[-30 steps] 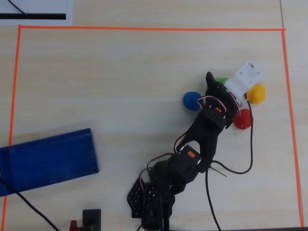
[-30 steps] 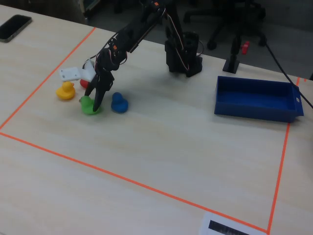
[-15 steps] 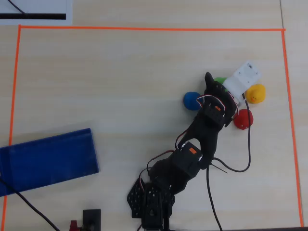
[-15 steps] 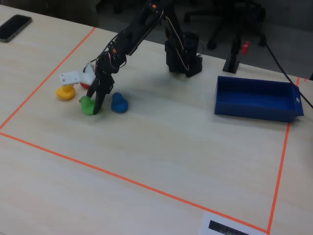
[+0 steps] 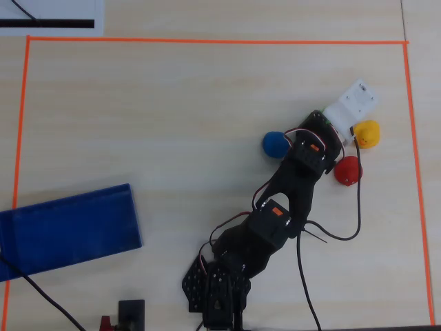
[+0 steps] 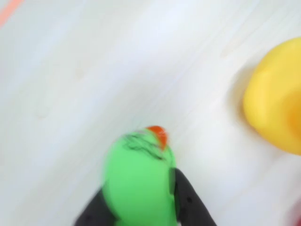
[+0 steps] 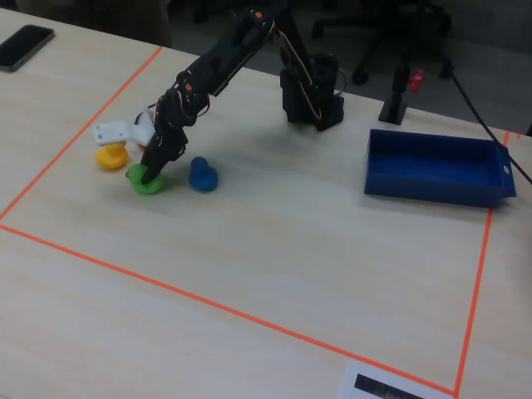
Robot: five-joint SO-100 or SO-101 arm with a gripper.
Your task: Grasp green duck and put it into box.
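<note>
The green duck [image 6: 138, 174] has an orange beak and sits between my two black fingers [image 6: 188, 200] in the wrist view, which is blurred. In the fixed view it [image 7: 145, 180] rests on the table at the left, with my gripper [image 7: 154, 171] down on it. The gripper [image 6: 138, 188] is shut on the duck, one finger against each side. In the overhead view the duck is hidden under my wrist and its white camera mount [image 5: 351, 105]. The blue box [image 5: 69, 231] lies far off at the lower left there, and at the right in the fixed view [image 7: 432, 189].
A yellow duck [image 5: 366, 133] lies just beside the gripper and shows large at the wrist view's right [image 6: 277, 94]. A red duck [image 5: 348, 170] and a blue duck [image 5: 274, 143] flank the arm. Orange tape [image 5: 207, 41] marks the work area. A phone [image 7: 23, 46] lies far left.
</note>
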